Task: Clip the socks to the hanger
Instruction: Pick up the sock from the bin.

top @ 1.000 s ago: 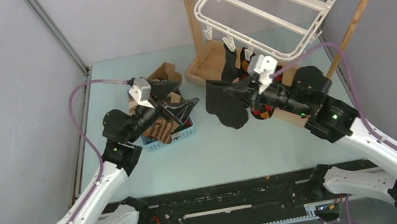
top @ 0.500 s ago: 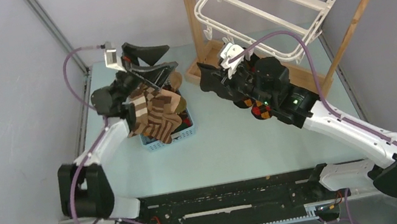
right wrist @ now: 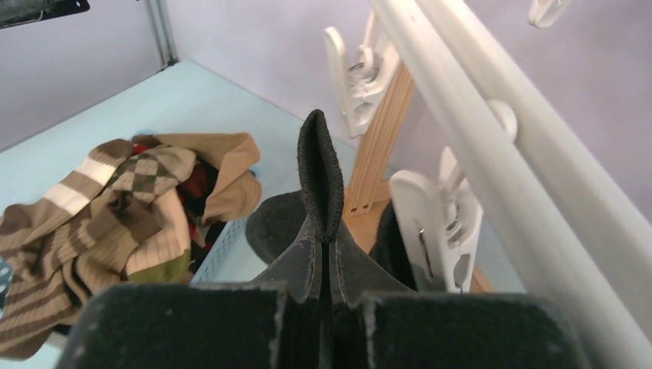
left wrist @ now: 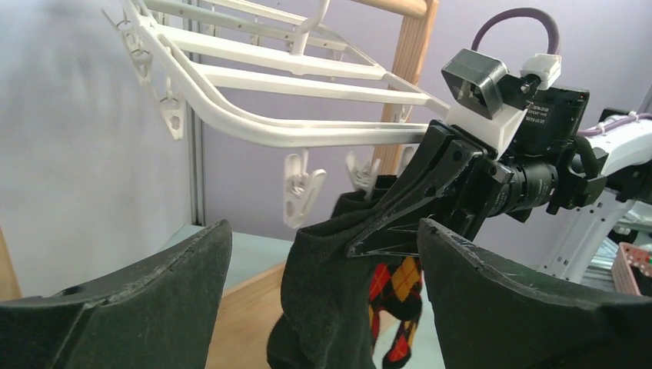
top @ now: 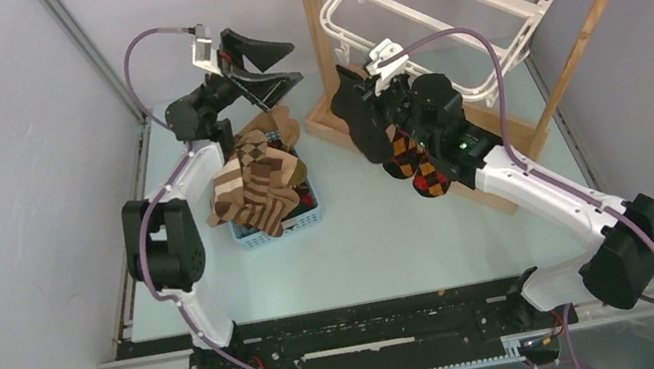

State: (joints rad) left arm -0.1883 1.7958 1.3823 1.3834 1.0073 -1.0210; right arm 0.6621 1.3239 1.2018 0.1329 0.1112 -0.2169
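Right fingers (right wrist: 177, 327) clenched on 1 black sock (right wrist: 321, 173), held just beside a hanger (right wrist: 492, 146) clip (right wrist: 437, 219). Left fingers (left wrist: 123, 300) spread wide (holding nothing). Brown socks (top: 252, 182) heaped in blue basket (top: 304, 221).

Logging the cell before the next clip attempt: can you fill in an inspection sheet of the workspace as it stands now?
Surface: pale blue table, no spills seen.
Job's things: white hanger hooked on the stand's rail; black sock lifted to its clips; argyle sock hanging behind it; brown striped socks heaped in the basket.
Clutter: blue basket only.
Grippers: left gripper open and empty, raised above the basket; right gripper shut on the black sock.
Cables: purple cables loop off both wrists; the right one arches near the hanger frame.
Surroundings: wooden stand, grey walls.
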